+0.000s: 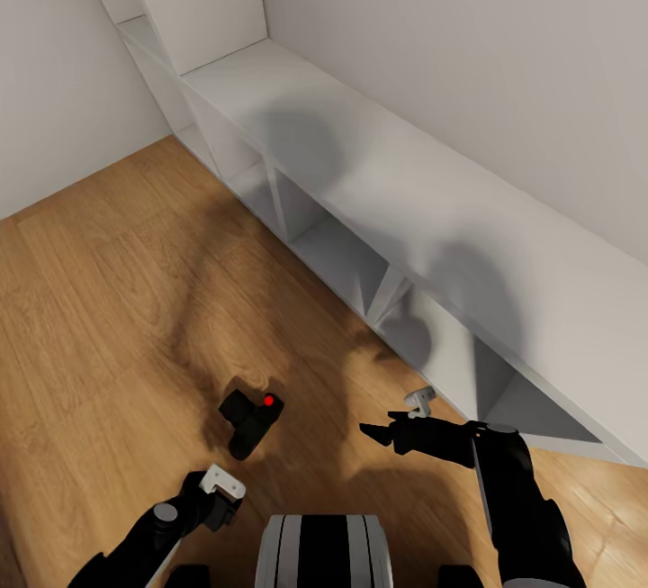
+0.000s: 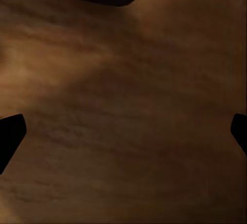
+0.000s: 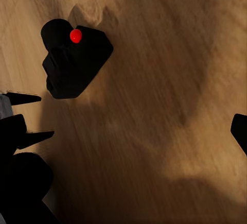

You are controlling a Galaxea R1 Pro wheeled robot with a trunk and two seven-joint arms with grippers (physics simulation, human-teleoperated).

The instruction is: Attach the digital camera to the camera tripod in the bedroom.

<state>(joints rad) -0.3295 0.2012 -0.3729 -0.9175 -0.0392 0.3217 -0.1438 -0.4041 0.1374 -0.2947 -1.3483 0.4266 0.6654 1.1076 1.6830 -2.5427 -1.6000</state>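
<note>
The digital camera (image 1: pixel 250 417) lies on the light wood plank floor, a small black box with a red dot on top, also seen in the right wrist view (image 3: pixel 73 64). My left gripper (image 1: pixel 216 500) hangs just in front of it, pointing down at bare floor; its fingertips (image 2: pixel 10 134) stand wide apart, so it is open (image 2: pixel 123 131). My right gripper (image 1: pixel 380 426) is to the camera's right, pointing towards it, open and holding nothing (image 3: pixel 123 131). The camera tripod is out of view.
Low white cube shelving (image 1: pixel 378 210) runs along the white wall from the far left to the near right, close beside my right arm. A taller white shelf unit (image 1: pixel 193 3) stands in the far corner. Open plank floor (image 1: pixel 99 300) spreads to the left.
</note>
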